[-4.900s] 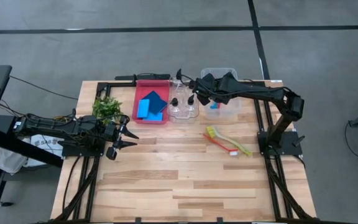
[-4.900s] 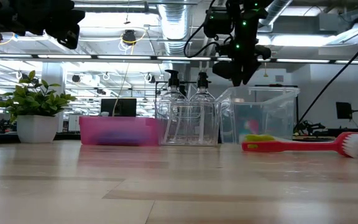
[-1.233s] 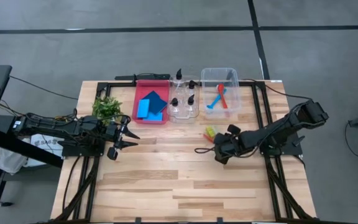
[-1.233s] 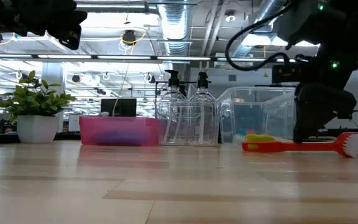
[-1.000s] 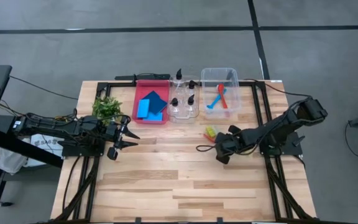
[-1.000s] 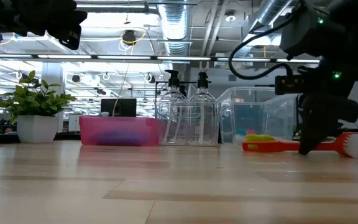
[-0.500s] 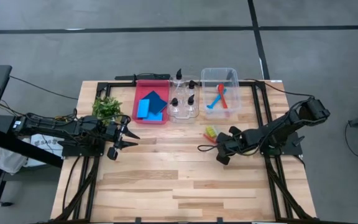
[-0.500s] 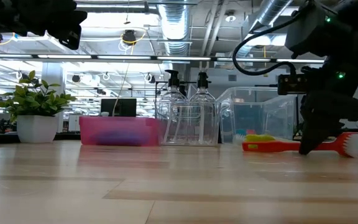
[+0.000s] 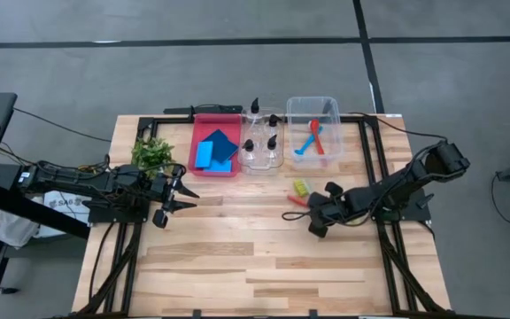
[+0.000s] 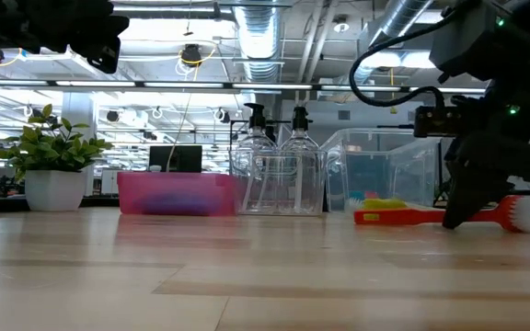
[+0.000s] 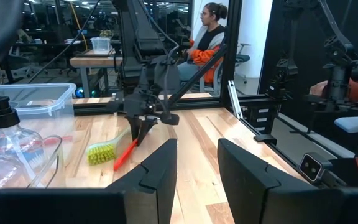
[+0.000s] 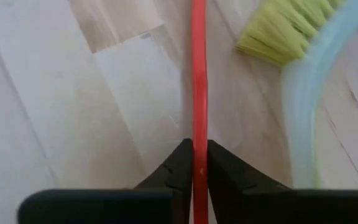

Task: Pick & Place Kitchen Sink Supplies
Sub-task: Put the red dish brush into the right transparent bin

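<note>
Lying flat on the table (image 9: pixel 237 266), the red brush (image 12: pixel 198 81) is pinched on its thin handle by the right gripper (image 12: pixel 194 163), fingers (image 12: pixel 180 163) closed narrow on either side of it. Low view shows the red brush (image 10: pixel 403 217) apparently resting on the wood, white bristle head toward the right, gripper (image 10: pixel 456 216) down at table level on the handle. Grip looks centred on the handle, probably so the brush lifts level and doesn't swing.

Yellow-green brush (image 12: pixel 278 28) lies just beside the red one, bristle end close to the handle; its pale handle runs alongside. Risk, as a guess: it gets nudged when the red one comes up.

In the high view the right gripper (image 9: pixel 319 219) sits in front of the clear bin (image 9: pixel 313 107), which already holds a blue and a red brush (image 9: pixel 312 142). Likely drop spot for this one too. Next to it, pump bottles (image 9: pixel 261 133) stand in a clear tray, and two blue sponges (image 9: pixel 216 148) lie in the red bin (image 9: pixel 198 168). So sorting seems mostly done, two brushes left on the table.

Left gripper (image 9: pixel 173 197) waits near the plant (image 9: pixel 153 154), fingers spread apart, holding nothing. A seated person (image 11: pixel 207 31) is visible in the room behind.
</note>
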Robot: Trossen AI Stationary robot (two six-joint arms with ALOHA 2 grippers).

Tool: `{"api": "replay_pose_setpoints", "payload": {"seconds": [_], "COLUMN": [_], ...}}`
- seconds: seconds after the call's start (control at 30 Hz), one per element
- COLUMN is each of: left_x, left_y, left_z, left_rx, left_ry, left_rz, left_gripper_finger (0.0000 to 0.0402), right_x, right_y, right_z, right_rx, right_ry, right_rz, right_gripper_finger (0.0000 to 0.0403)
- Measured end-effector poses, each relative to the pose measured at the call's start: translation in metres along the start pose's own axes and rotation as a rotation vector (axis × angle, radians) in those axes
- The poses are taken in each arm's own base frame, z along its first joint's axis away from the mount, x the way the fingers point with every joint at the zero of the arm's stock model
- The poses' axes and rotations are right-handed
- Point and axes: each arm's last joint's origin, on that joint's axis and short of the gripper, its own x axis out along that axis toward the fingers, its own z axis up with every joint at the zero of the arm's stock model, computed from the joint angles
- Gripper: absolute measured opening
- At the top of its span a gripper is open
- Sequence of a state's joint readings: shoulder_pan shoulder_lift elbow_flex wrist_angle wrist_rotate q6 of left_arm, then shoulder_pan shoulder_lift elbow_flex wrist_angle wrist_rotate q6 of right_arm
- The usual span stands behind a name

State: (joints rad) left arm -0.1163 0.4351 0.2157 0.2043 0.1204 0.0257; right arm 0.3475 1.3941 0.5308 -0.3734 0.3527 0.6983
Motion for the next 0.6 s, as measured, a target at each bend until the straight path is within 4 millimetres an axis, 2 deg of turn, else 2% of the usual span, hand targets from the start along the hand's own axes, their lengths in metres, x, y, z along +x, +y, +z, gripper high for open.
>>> {"api": "replay_pose_setpoints", "payload": {"seconds": [0.13,0.3,0.47,0.6], "left_x": [0.0,0.0,0.0,0.0], "left_y": [0.0,0.0,0.0,0.0], "left_z": [0.0,0.0,0.0,0.0], "left_rx": [0.0,0.0,0.0,0.0], "left_ry": [0.0,0.0,0.0,0.0], "left_rz": [0.0,0.0,0.0,0.0], "left_gripper_finger": [0.0118,0.0118,0.0118,0.0118], "right_x": [-0.002,-0.007,-0.018,-0.03], "right_y": [0.004,0.013,0.027,0.037], "right_z": [-0.001,0.001,0.012,0.025], "right_rx": [-0.012,-0.035,-0.097,-0.132], "right_ry": [-0.008,-0.004,-0.03,-0.076], "right_rz": [0.026,0.071,0.144,0.182], "right_gripper_finger": [0.0011,0.0029,0.0009,0.002]}}
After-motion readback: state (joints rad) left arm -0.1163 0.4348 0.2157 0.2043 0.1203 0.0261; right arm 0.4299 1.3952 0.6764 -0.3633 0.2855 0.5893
